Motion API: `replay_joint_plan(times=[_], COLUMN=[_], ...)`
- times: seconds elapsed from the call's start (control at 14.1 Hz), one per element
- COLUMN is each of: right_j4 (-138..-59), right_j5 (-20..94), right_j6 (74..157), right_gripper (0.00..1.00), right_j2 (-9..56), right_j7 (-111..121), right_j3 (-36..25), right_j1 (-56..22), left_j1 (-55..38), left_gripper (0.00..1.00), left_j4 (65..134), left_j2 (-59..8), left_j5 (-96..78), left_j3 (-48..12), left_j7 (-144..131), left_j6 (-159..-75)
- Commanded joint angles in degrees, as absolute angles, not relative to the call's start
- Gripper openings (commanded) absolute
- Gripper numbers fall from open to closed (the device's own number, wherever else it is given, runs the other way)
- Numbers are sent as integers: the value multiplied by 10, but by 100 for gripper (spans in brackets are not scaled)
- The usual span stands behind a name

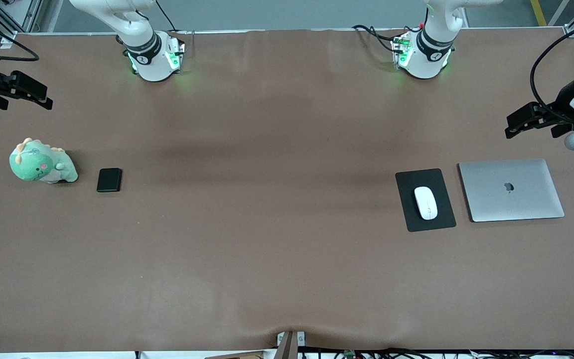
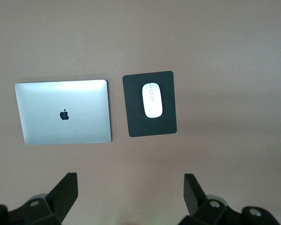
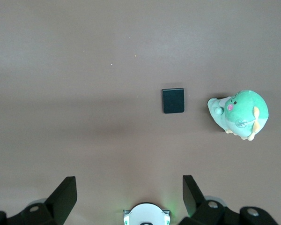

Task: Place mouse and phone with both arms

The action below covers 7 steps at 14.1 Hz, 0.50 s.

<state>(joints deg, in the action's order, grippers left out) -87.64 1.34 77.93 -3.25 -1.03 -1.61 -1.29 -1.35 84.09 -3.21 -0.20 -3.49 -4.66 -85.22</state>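
Both empty, wide-open grippers, left [image 1: 508, 130] and right [image 1: 48, 102], hang above the table's ends; the glossy mouse [image 1: 425, 202] probably slips unless pinched across its sides, the stiff phone [image 1: 109, 180] across its edges.

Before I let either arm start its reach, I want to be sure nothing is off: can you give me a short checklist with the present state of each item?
1. Left gripper open and empty, up over the left arm's end of the table: ok.
2. Right gripper open and empty, up over the right arm's end of the table: ok.
3. Mouse lies flat on the mouse pad, top uncovered: ok.
4. Phone lies flat on the table, nothing on it: ok.
5. Room around the phone: plush dinosaur sits beside it, apart from it: ok, but mind it.
6. Room around the mouse: laptop lies shut beside the pad, not touching the mouse: ok.
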Motion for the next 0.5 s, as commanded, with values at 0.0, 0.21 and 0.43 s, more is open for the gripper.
replay_joint_plan(times=[0.0, 0.21, 0.43], right_j4=[-875, -875, -875], right_j5=[15, 13, 13], right_j6=[776, 782, 789], right_gripper=[100, 100, 100], right_j2=[-33, -33, -33], right_j7=[-16, -15, -14], right_j3=[-17, -17, -17], right_j1=[-9, -11, -10], left_j1=[-11, -11, -11], left_gripper=[100, 100, 100], left_j4=[836, 836, 836], left_j2=[-28, -28, -27], left_j5=[-5, -6, -6], left_j3=[-33, -31, -30], left_j7=[-47, -58, -81], left_j6=[-844, -844, -844])
